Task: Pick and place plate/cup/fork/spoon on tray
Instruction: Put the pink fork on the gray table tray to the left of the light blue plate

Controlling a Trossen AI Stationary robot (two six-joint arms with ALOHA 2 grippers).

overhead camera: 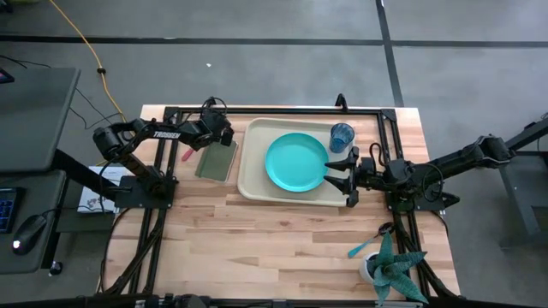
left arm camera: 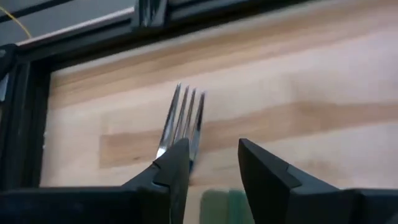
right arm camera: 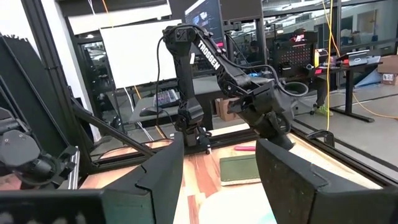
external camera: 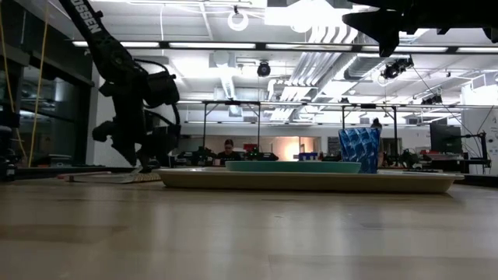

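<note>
Wooden planks make up the tabletop [overhead camera: 282,239], ringed by a dark metal frame, with a large ceiling-lit room behind it in the low view.

At the far left corner, the left gripper [overhead camera: 224,134] is lowered close to the wood. Its wrist view shows the two dark fingers [left arm camera: 171,171] apart by a narrow gap, with the silvery tines of the fork [left arm camera: 182,121] lying on the wood just beyond and slightly to one side of the fingertips; nothing sits between the fingers. From above, only the fork's pink-red handle shows, beside the arm near the left edge. An olive-green pad [overhead camera: 217,160] lies just next to this gripper, between it and the tray.

The right gripper [overhead camera: 342,175] hovers at the tray's right rim, its fingers spread wide and empty, one pointing toward the plate.

The cream tray [overhead camera: 250,184] occupies the far middle of the tabletop. The turquoise plate [overhead camera: 295,162] lies flat in its centre, and the dark-blue cup [overhead camera: 342,136] stands upright in the tray's far right corner, near the plate.

Toward the near right corner, the spoon [overhead camera: 364,247] with its light-blue handle lies on the bare wood, well apart from the tray, just beside a teal spiky plant [overhead camera: 392,270] in a white pot.
</note>
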